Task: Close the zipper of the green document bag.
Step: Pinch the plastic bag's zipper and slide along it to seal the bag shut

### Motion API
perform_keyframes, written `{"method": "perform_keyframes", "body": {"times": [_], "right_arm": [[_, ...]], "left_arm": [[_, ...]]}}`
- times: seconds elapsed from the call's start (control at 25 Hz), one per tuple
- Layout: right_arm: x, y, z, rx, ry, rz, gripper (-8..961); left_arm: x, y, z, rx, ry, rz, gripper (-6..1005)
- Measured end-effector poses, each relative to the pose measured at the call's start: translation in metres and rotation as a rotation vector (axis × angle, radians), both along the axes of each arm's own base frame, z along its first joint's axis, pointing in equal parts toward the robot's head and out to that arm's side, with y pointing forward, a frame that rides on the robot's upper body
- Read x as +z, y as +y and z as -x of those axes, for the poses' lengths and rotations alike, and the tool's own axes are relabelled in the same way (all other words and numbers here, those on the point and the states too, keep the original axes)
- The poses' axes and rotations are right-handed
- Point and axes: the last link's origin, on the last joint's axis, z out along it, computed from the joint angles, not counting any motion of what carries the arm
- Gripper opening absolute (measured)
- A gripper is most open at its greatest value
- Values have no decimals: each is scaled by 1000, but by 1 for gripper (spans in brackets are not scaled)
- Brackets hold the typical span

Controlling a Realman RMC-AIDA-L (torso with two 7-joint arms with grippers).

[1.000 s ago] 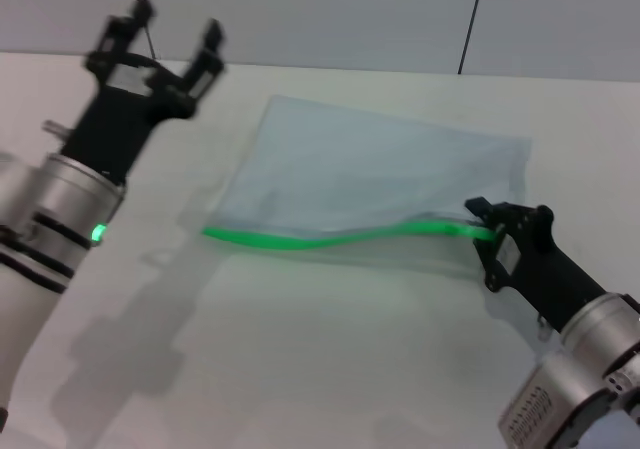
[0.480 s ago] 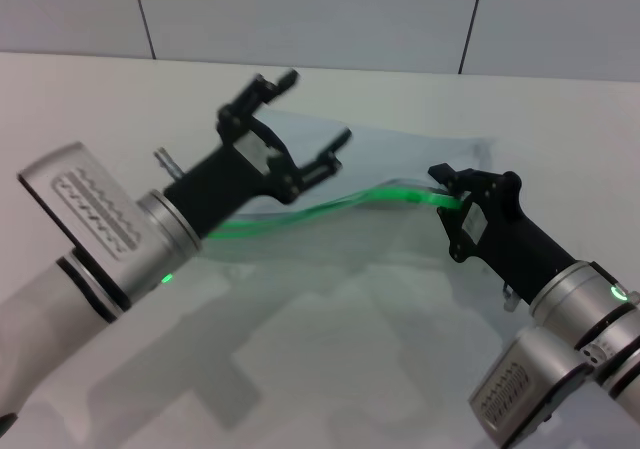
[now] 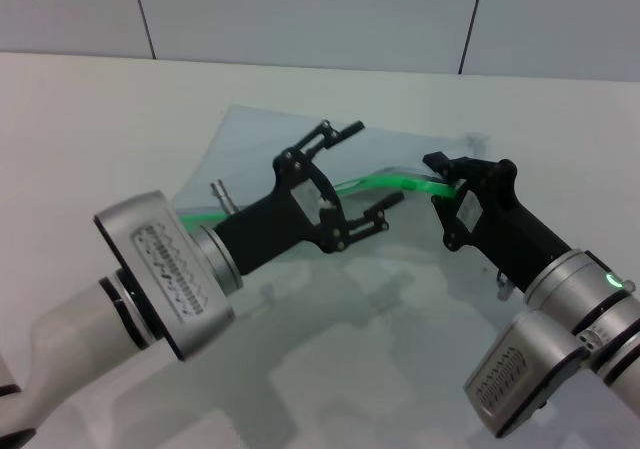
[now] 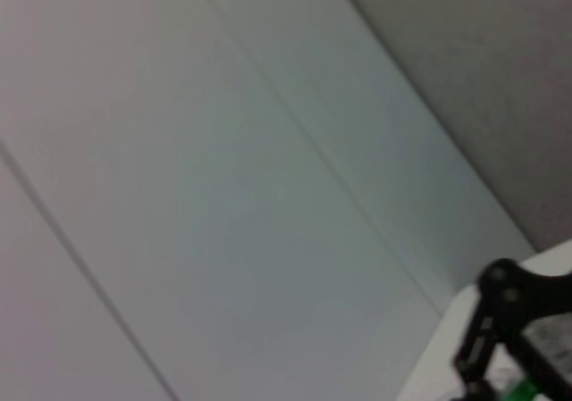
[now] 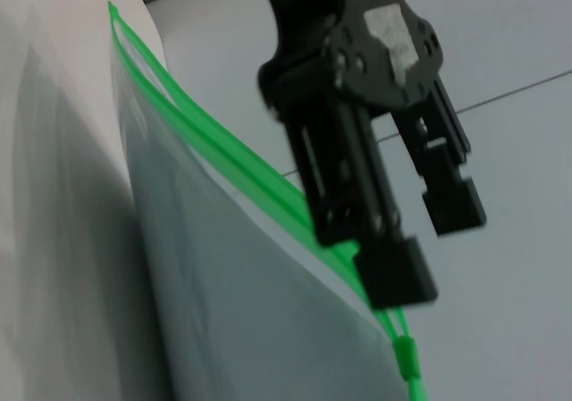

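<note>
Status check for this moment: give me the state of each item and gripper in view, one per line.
green document bag: on the white table, zipper edge lifted at one end.
zipper: open, its two green strips apart in the right wrist view.
right gripper: shut on the zipper end, holding it raised.
left gripper: open, fingers either side of the zipper, touching nothing.

A: What colour is the green document bag (image 3: 280,154)?

B: Pale blue-grey, and you can see through it. The zipper (image 3: 385,183) along its edge is bright green.

A: And the robot arms?

B: Shiny silver, with small green lights. The left gripper (image 3: 345,189) and the right gripper (image 3: 445,174) are black.

A: The tabletop (image 3: 90,129)?

B: White. The wall (image 3: 300,14) at the top of the frame is pale grey with thin dark lines.
</note>
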Motion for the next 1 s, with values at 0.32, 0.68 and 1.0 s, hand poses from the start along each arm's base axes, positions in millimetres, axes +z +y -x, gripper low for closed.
{"method": "perform_keyframes", "body": {"times": [0.32, 0.68, 1.0], "right_arm": [[-4, -3, 5, 19, 4, 18, 81], [-8, -7, 7, 38, -4, 39, 90], [-9, -7, 8, 41, -8, 41, 98]], "left_arm": [[-12, -1, -3, -41, 97, -13, 792], [-15, -2, -4, -85, 153, -59, 790], [-18, -6, -6, -115, 182, -82, 543]]}}
